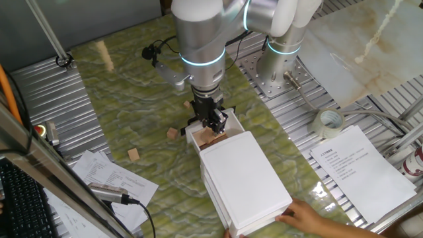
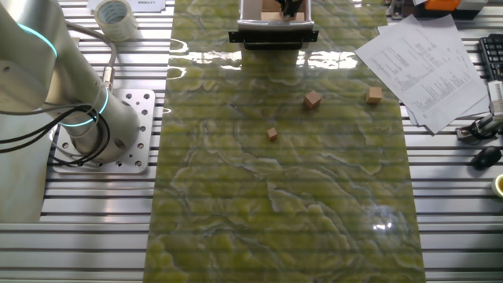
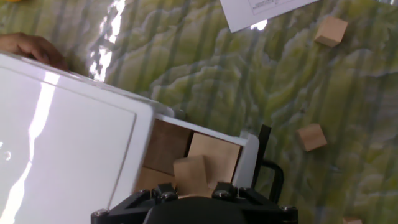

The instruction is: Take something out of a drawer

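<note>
I judge the wooden cube (image 3: 190, 176) light, stiff and mildly slick, best pinched on two opposite flat faces; it sits inside the open drawer (image 3: 247, 163), slightly turned, with no real long axis, seemingly not held by my gripper's (image 3: 193, 190) narrowly parted fingers.

One fixed view looks down from behind the cabinet (image 1: 244, 182) toward the arm. The other faces it across the worktop (image 2: 283, 173), farther off. The hand view, apparently close, shares the drawer (image 3: 205, 155).
</note>
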Motion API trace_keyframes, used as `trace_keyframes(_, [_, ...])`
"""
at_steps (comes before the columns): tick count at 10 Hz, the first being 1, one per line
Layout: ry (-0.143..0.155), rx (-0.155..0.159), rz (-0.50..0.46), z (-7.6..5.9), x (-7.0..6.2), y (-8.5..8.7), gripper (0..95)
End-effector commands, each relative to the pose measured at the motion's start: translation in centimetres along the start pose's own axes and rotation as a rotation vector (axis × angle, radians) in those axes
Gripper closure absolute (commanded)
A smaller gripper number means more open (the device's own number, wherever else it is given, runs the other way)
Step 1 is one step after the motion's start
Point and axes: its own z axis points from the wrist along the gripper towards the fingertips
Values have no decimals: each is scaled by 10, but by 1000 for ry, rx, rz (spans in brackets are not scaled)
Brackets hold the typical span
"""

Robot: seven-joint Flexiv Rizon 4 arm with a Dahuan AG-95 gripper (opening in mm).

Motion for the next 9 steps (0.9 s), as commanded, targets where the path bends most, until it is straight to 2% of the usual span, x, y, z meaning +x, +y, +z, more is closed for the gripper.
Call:
trace_keyframes(1, [-6,-4,8,0,-8,0,570])
trace_keyframes(2, [-7,-7,12,0,-12,4,570])
trace_keyframes(3, [-9,8,17,3,-14,6,570])
trace_keyframes(4, [-15,10,18,6,-16,5,760])
trace_keyframes(7, [-49,18,8,15,-27,-2,760])
trace_keyframes(8, [-57,21,21,16,-35,-2,760])
trace_keyframes(9, [-58,20,25,15,-37,-2,760])
